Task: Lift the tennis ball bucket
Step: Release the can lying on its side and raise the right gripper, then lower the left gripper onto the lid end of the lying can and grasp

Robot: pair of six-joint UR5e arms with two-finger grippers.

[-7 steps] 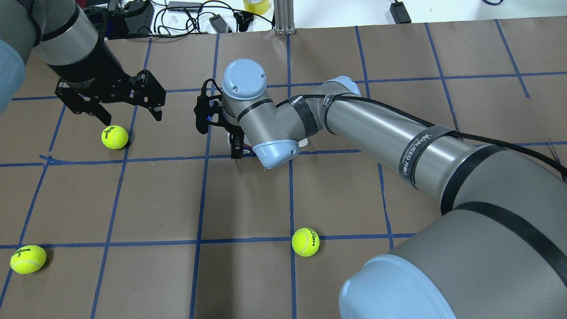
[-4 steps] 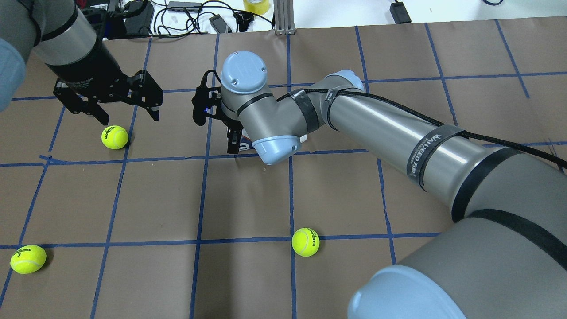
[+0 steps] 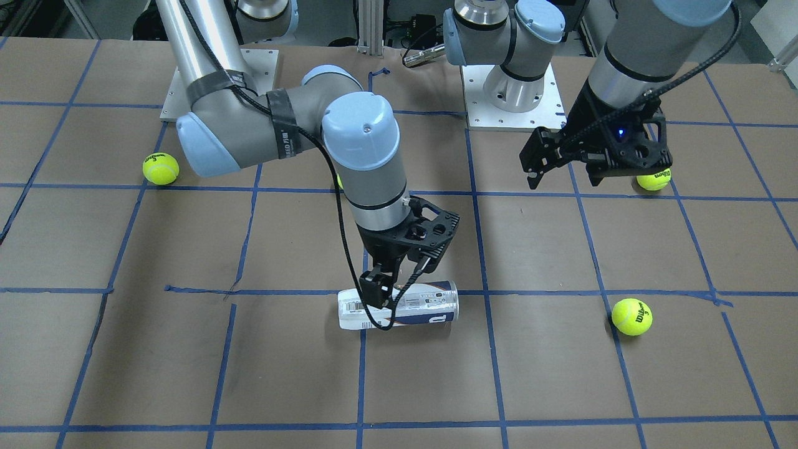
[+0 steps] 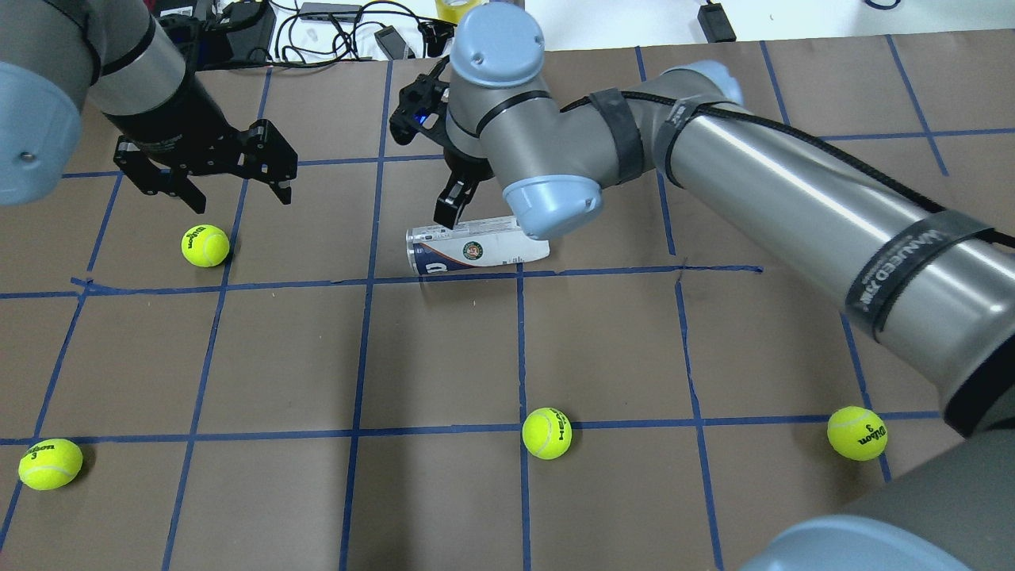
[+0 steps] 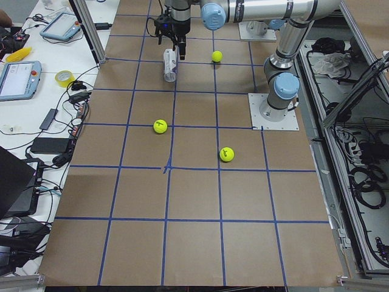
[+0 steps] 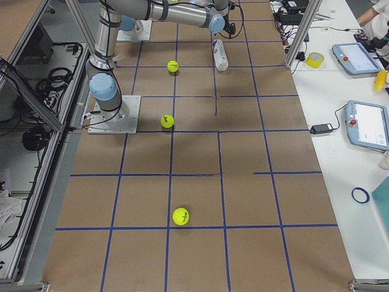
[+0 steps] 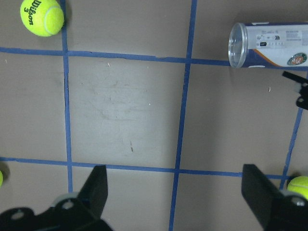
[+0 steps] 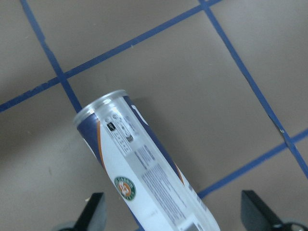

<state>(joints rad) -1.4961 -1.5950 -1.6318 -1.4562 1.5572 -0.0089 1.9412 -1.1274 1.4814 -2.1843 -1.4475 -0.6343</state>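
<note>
The tennis ball bucket is a clear tube can with a white and navy label. It lies on its side on the brown table, its rim end toward the overhead view's left. It also shows in the front view, the left wrist view and the right wrist view. My right gripper hangs open well above the can, its fingers not touching it. My left gripper is open and empty, well left of the can, above bare table.
More tennis balls lie at the near left, near middle and near right. Cables and devices lie beyond the table's far edge. My right arm stretches across the right half.
My right gripper has risen from down at the can and moved toward the far edge. The can now shows in full, lying where it was. My left gripper has barely shifted.
</note>
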